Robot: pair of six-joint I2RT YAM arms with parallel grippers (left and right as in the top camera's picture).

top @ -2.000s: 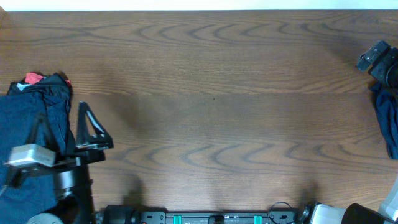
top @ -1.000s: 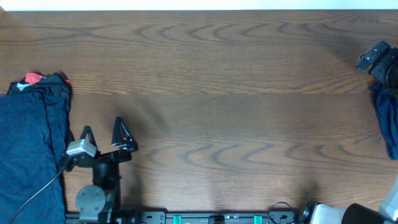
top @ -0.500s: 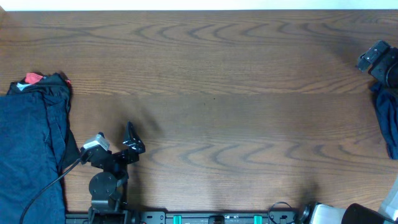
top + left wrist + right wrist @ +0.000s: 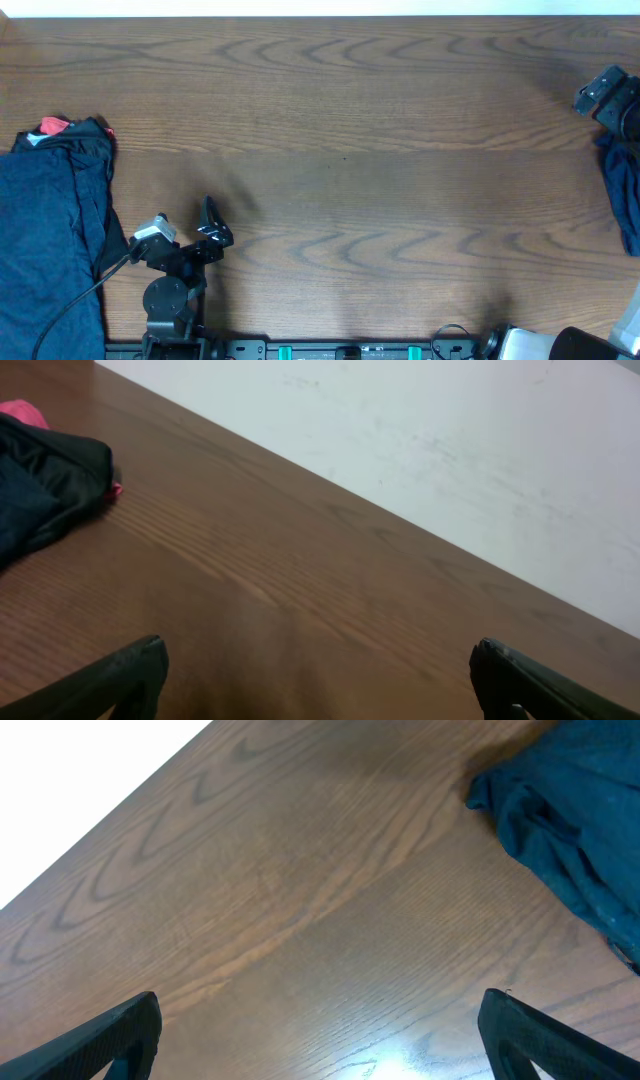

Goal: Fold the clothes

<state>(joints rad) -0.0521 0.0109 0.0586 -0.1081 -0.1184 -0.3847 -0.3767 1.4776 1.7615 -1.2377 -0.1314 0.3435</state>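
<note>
The big brown wooden table point(image 4: 380, 200) has dark wavy lines running along its smooth top, with a small bright shine in one spot, and past its far edge there is a plain white surface point(image 4: 450, 440).

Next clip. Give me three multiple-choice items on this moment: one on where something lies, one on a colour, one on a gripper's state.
1. Where on the table does the big navy pile lie?
A) left edge
B) centre
C) middle of the far edge

2. What colour is the piece peeking from that pile's far end?
A) yellow
B) red
C) green

3. How do the jaws of the left gripper stand?
A) shut on cloth
B) shut on nothing
C) open, empty

Answers:
1 A, the pile runs along the left border in the overhead view.
2 B, red shows in the overhead and left wrist views.
3 C, both jaws stand wide apart over bare wood.
</note>
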